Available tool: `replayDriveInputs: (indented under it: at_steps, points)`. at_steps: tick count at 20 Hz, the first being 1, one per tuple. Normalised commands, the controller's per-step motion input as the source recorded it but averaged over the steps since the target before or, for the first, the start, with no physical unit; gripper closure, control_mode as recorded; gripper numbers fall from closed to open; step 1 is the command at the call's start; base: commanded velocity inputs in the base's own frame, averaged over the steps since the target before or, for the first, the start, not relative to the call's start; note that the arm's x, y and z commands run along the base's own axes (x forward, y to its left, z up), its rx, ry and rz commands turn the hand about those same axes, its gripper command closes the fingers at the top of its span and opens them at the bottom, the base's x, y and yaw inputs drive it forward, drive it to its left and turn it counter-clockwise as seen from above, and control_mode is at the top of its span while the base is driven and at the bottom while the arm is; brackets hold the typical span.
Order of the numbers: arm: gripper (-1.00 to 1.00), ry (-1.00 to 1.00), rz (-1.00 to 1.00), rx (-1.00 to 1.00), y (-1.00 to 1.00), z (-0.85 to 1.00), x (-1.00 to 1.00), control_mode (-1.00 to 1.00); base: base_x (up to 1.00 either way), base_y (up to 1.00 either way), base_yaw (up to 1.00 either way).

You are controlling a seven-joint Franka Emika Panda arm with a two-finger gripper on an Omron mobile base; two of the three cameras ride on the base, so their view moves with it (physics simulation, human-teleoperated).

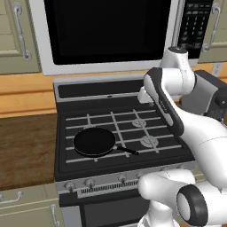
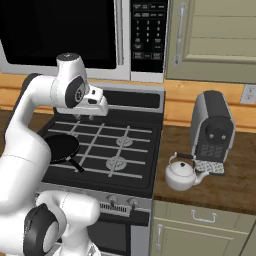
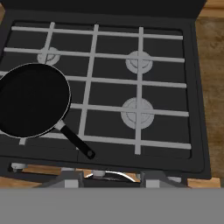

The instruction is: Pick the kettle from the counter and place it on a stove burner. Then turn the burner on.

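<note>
Nothing is done yet: our gripper [image 2: 85, 118] hangs high over the middle of the stove [image 2: 145, 131], and it holds nothing, though we cannot tell how wide its fingers are. The kettle [image 2: 181, 173] sits on the counter [image 2: 235, 187] far off to the gripper's right and lower down, just beside the coffee machine [image 2: 213, 130]. We must grab it, set it on a free stove burner [image 3: 137, 111] below the gripper, next to the frying pan [image 3: 33, 99], then turn a knob [image 1: 90, 182].
</note>
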Motion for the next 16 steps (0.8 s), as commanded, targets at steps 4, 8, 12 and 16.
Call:
replayDriveInputs:
  at_steps: [4,8,12,16]
  points:
    - [-1.0,-0.04,0.0,0.0,-0.17,-0.04,-0.07,-1.0,0.0,0.0,0.0]
    - [-1.0,-0.01,-0.05,0.01,-0.43,-0.1,-0.16,-1.0,0.0,0.0,0.0]
    - [-1.0,0.0,-0.07,0.01,-0.3,-0.04,-0.13,-1.0,0.0,0.0,0.0]
    - [-1.0,-0.03,-0.16,0.0,-0.24,-0.18,-0.19,-1.0,0.0,0.0,0.0]
